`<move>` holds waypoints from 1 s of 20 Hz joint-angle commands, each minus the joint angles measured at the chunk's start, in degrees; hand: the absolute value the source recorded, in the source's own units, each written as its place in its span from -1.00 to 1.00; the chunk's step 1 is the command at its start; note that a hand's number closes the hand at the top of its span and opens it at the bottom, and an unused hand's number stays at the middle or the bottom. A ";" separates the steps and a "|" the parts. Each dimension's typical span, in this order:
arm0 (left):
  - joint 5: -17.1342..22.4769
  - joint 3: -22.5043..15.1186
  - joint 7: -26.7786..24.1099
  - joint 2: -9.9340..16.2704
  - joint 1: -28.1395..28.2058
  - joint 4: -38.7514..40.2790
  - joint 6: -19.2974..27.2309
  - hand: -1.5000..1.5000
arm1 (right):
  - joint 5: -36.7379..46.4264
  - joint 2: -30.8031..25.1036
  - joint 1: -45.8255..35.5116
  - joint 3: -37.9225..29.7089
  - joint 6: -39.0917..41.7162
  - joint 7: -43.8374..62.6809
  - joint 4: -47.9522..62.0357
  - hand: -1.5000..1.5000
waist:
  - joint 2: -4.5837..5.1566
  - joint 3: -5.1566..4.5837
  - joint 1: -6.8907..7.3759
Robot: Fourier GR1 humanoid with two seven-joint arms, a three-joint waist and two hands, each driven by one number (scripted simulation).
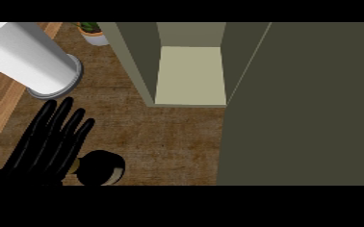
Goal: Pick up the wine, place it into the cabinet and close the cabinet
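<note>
The wine bottle (101, 168) stands on the wooden counter at the lower left, seen from above as a dark round shape with a tan band on its lower right side. My left hand (44, 144) is right beside it on the left, fingers straight and pointing away from me; it is open and not curled round the bottle. The cabinet (190, 74) stands open further back, its pale shelf bare. Its door (295, 101) is swung wide and fills the right of the view. My right hand does not show.
A large white cylinder (35, 60) on a grey base stands at the back left, close above my left hand. A small potted plant (92, 31) sits behind it. Bare wooden counter (171, 134) lies between the bottle and the cabinet.
</note>
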 commanded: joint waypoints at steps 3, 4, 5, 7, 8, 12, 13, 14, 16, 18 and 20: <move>5.66 6.31 4.04 2.30 2.44 -16.44 -0.19 -1.00 | 0.05 -0.30 -0.52 -0.45 -1.75 4.09 -5.90 -1.00 | -0.15 -0.09 0.58; 5.94 8.81 5.69 2.79 -1.24 -14.52 0.41 -1.00 | -0.35 -0.72 -0.65 -0.88 -1.03 3.50 -5.30 -1.00 | 0.09 -0.04 -0.03; 6.55 8.82 4.89 2.38 0.54 -15.28 -0.02 -1.00 | -0.62 -0.59 0.51 -0.85 -1.13 3.62 -5.99 -1.00 | -0.07 -0.06 0.15; 7.21 11.52 6.43 3.23 -1.09 -14.20 -0.25 -1.00 | 0.81 -0.08 0.98 0.00 -1.73 3.82 -6.42 -1.00 | -0.01 -0.05 -0.13; 9.27 14.86 3.43 3.37 -0.27 -11.91 -1.99 -1.00 | 0.80 -0.54 -1.00 0.02 -1.41 4.01 -5.41 -1.00 | 0.11 -0.13 0.21; 12.14 18.12 3.54 2.54 1.47 -11.67 -3.90 -1.00 | 1.24 0.08 1.01 0.21 -1.89 3.36 -6.62 -1.00 | -0.11 -0.15 0.42; 13.07 20.84 2.74 2.48 -2.46 -8.04 -3.69 -1.00 | -2.15 -1.06 -1.89 -2.72 -1.94 5.73 -6.32 -1.00 | 0.11 -0.16 0.15; 14.71 21.22 5.35 3.27 0.24 -9.98 -5.11 -1.00 | 1.32 -0.10 -1.69 0.08 -2.73 5.46 -6.64 -1.00 | -0.06 -0.19 0.58; 15.08 23.38 5.96 2.67 -0.20 -8.16 -5.31 -1.00 | 0.35 -0.49 0.03 -0.17 -2.33 6.21 -8.23 -1.00 | -0.08 -0.13 0.06; 16.71 24.47 4.40 2.05 -0.89 -4.14 -7.64 -1.00 | -0.49 -0.31 -1.63 -1.47 -2.21 5.17 -6.10 -1.00 | 0.10 -0.14 0.03; 19.20 26.95 1.60 1.44 1.45 -1.11 -11.06 -1.00 | 1.03 0.58 -0.79 -0.51 -1.73 2.36 -4.45 -1.00 | 0.12 -0.16 0.25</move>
